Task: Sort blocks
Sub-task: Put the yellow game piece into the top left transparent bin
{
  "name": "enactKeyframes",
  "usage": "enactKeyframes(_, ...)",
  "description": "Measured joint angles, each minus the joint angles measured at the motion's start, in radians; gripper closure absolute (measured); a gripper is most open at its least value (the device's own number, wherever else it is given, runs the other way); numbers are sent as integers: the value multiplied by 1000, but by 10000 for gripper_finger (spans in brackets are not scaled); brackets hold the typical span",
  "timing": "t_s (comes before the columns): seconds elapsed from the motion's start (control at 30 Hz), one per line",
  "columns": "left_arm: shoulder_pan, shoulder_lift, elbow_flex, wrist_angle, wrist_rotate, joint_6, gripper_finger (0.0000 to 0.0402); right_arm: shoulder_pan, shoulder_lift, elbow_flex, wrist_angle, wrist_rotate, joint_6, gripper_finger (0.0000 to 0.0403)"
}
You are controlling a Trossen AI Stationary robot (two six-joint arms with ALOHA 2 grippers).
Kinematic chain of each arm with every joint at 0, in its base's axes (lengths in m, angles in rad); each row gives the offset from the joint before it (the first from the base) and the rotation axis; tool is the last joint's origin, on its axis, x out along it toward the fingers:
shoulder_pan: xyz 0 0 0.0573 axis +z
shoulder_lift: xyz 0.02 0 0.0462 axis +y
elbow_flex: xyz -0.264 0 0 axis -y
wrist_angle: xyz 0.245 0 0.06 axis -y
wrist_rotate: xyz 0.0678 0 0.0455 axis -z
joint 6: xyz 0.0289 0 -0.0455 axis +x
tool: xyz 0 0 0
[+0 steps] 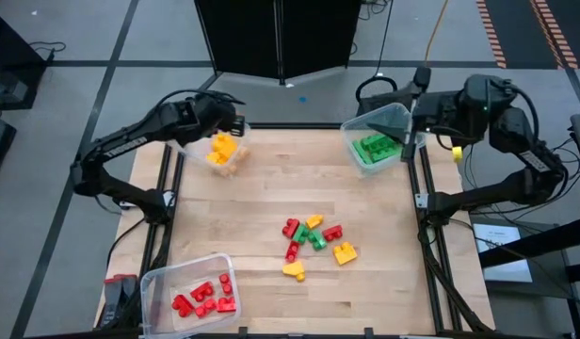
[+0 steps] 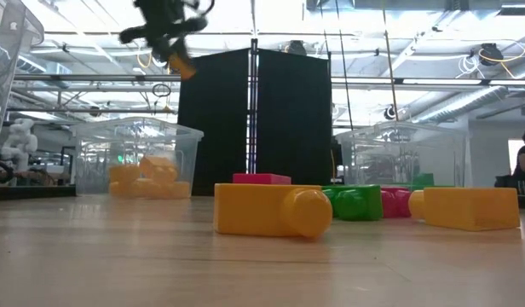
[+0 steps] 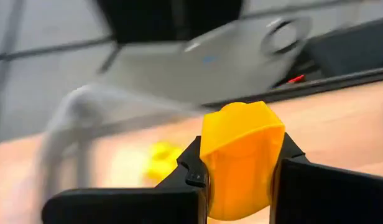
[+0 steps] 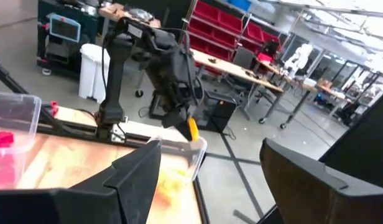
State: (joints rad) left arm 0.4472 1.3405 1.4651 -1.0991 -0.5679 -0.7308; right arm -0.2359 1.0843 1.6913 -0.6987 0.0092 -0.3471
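Observation:
My left gripper (image 1: pixel 233 122) hangs above the clear bin (image 1: pixel 241 158) of yellow blocks at the far left and is shut on a yellow block (image 3: pixel 241 149). The low view shows that gripper (image 2: pixel 164 30) high up, with the yellow block (image 2: pixel 182 66) below its fingers. My right gripper (image 4: pixel 229 186) stands open and empty, high over the bin (image 1: pixel 351 134) of green blocks at the far right. A loose heap of red, green and yellow blocks (image 1: pixel 314 240) lies on the table's middle. My left gripper pinches the yellow block by two opposite sides (image 3: pixel 210 163) between its two fingers (image 3: pixel 188 171). The fingers slant downward from the table's left. The block is lifted clear above the yellow bin, and its rounded stud end sticks out past the fingertips.
A third clear bin (image 1: pixel 153 280) with red blocks stands at the near left corner. The table's metal rails (image 1: pixel 424 217) run along its left and right edges. Bare wood lies between the heap and the far bins.

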Motion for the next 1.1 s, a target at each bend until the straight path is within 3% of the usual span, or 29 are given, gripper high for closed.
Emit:
enactKeyframes(0.1,54,12,-1,-124,2,-21,380,0,-5,0,-35,0,19,136)
enactKeyframes(0.27,115,13,-1,-156,82,-6,373,0,8,0,-162,-6,12,136)
enactKeyframes(0.4,134,16,-1,-161,127,63,316,0,45,0,-302,-7,9,136)
enactKeyframes(0.57,146,17,-1,-202,93,63,231,0,96,0,-398,-15,21,136)
enactKeyframes(0.67,159,19,-1,-222,97,56,200,2,127,0,-422,-23,27,136)
enactKeyframes(0.77,158,19,-1,-228,146,63,190,3,172,0,-462,-70,36,136)
enactKeyframes(0.93,90,19,-1,-223,248,114,188,64,275,-17,-515,-245,50,136)
enactKeyframes(1.1,-13,19,-1,-208,257,137,187,175,332,-164,-401,-271,10,136)
